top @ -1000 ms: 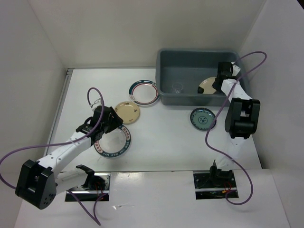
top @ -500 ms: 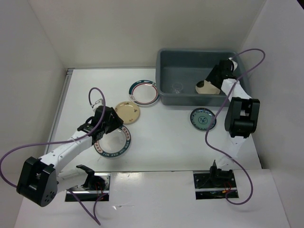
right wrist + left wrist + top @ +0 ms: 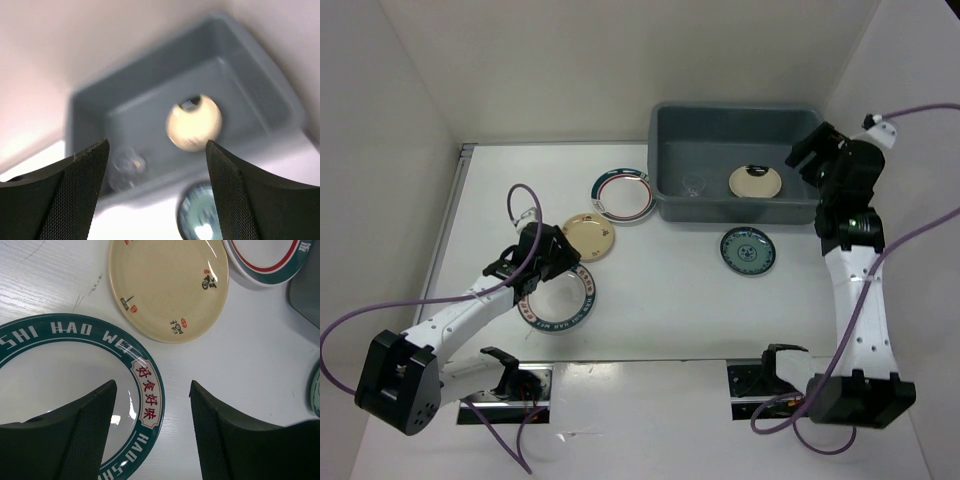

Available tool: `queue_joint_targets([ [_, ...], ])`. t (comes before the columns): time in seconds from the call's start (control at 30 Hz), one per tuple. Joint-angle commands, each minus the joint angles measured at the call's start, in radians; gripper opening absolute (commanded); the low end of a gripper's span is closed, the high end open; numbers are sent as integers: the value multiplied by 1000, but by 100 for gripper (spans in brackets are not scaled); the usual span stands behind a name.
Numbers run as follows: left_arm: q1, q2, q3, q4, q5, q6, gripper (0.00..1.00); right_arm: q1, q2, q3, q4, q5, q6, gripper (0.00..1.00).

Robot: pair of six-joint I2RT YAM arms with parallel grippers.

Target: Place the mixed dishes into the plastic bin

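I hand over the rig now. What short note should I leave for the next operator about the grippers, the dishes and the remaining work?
Left gripper: open, empty, over the lettered plate.
Right gripper: open, empty, above the bin.
Done: one beige plate and the clear cup lie in the bin.
Left, all on the table: lettered plate, teal-rimmed plate, second beige plate, small teal plate.

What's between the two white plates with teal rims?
A round beige plate lies between the near teal-rimmed white plate and the far teal-rimmed white plate, in the top view.
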Motion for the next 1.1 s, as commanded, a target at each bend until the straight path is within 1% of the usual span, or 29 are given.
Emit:
queue_joint_targets([
  [0.0, 1, -17, 20, 27, 37, 47, 69, 1, -33, -141, -241, 84, 28, 83],
  [0.07, 1, -8, 51, 27, 92, 91, 69, 1, -42, -176, -334, 132, 57, 79],
  [0.1, -10, 1, 70, 15, 106, 105, 69, 1, -54, -210, -362, 149, 71, 79],
  [0.17, -10, 17, 127, 15, 178, 153, 69, 1, -54, -254, -408, 160, 103, 78],
  [0.23, -19, 58, 163, 15, 238, 162, 69, 1, -37, -246, -459, 175, 131, 76],
  [0.27, -31, 78, 179, 25, 306, 176, 69, -16, -18, -227, -470, 158, 131, 76],
  [0.3, -31, 124, 201, 25, 340, 185, 69, -31, 5, -227, -479, 158, 131, 75],
  [0.33, -31, 147, 201, 36, 374, 185, 69, -32, 62, -227, -490, 149, 131, 75],
  [0.37, -31, 165, 201, 36, 422, 185, 69, -45, 94, -215, -490, 149, 120, 71],
  [0.43, -31, 190, 190, 54, 433, 174, 69, -45, 178, -215, -499, 140, 120, 69],
  [0.57, -31, 179, 181, 54, 419, 174, 69, -55, 251, -264, -435, 120, 111, 69],
  [0.6, -31, 179, 181, 54, 419, 174, 69, -55, 266, -264, -425, 111, 121, 68],
  [0.7, -31, 202, 201, 54, 419, 194, 69, -64, 320, -302, -384, 84, 122, 47],
  [0.73, -31, 213, 201, 54, 430, 194, 69, -64, 320, -314, -369, 74, 122, 31],
  [0.8, -31, 213, 201, 64, 430, 194, 69, -64, 344, -347, -329, 65, 132, 15],
  [0.83, -31, 213, 201, 64, 430, 194, 69, -64, 345, -356, -315, 64, 154, 3],
  [0.87, -31, 222, 201, 64, 430, 194, 69, -64, 345, -370, -306, 64, 164, 1],
  [1.03, -31, 222, 201, 64, 430, 194, 69, -73, 326, -381, -241, 115, 264, 1],
  [1.07, -31, 232, 201, 64, 430, 194, 69, -73, 316, -381, -228, 115, 305, 1],
])
